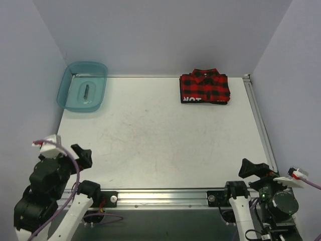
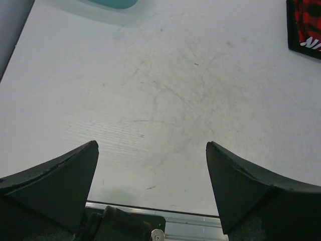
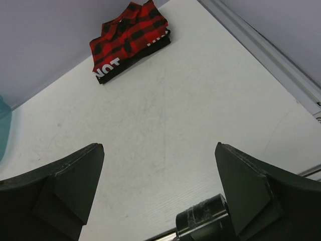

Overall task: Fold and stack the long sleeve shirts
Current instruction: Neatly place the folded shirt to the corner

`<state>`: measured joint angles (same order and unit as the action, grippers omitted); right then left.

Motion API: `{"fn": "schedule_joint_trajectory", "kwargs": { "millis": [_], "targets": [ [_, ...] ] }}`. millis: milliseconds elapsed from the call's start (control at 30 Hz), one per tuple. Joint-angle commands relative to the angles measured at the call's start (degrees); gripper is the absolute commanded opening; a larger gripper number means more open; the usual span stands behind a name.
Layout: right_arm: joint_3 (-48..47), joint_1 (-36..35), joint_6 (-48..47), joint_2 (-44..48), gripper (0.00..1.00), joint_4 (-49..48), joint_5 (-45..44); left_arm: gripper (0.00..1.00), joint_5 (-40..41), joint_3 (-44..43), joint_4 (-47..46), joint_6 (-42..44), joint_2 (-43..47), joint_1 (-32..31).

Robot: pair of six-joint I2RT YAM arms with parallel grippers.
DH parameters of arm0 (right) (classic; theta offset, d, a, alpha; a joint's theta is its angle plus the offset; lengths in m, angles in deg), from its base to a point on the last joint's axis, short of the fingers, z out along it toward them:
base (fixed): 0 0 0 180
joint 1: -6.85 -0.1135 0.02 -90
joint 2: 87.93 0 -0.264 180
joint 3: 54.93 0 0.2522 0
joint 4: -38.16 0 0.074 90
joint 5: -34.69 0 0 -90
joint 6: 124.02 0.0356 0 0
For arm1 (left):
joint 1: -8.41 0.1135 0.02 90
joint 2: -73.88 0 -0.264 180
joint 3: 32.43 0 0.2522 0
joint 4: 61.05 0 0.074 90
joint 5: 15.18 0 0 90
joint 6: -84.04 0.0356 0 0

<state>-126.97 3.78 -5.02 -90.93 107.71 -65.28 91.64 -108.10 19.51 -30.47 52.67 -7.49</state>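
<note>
The red-and-black plaid shirt (image 1: 204,85) lies folded at the table's far right, collar toward the wall, white letters along its near edge. A black layer (image 1: 218,101) shows under its near edge; I cannot tell if it is the black shirt. The pile also shows in the right wrist view (image 3: 129,36) and at the left wrist view's top right corner (image 2: 306,25). My left gripper (image 2: 152,146) is open and empty at the near left edge (image 1: 83,156). My right gripper (image 3: 159,148) is open and empty at the near right edge (image 1: 253,168). Both are far from the pile.
A translucent teal bin (image 1: 83,86) stands at the far left corner with a small dark object inside. Grey walls close the back and both sides. An aluminium rail (image 1: 160,196) runs along the near edge, and another along the right side (image 1: 258,115).
</note>
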Motion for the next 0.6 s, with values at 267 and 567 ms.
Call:
{"fn": "schedule_joint_trajectory", "kwargs": {
  "millis": [267, 567],
  "targets": [
    [4.58, -0.27, -2.01, 0.45, 1.0, -0.42, 1.19, 0.97, 6.65, 0.03, 2.8, -1.77, 17.52, -2.29],
    [4.93, -0.27, -2.19, 1.07, 1.0, -1.12, 1.72, 0.98, 6.12, 0.21, 2.72, -1.5, 15.5, -2.29]
  ]
}}
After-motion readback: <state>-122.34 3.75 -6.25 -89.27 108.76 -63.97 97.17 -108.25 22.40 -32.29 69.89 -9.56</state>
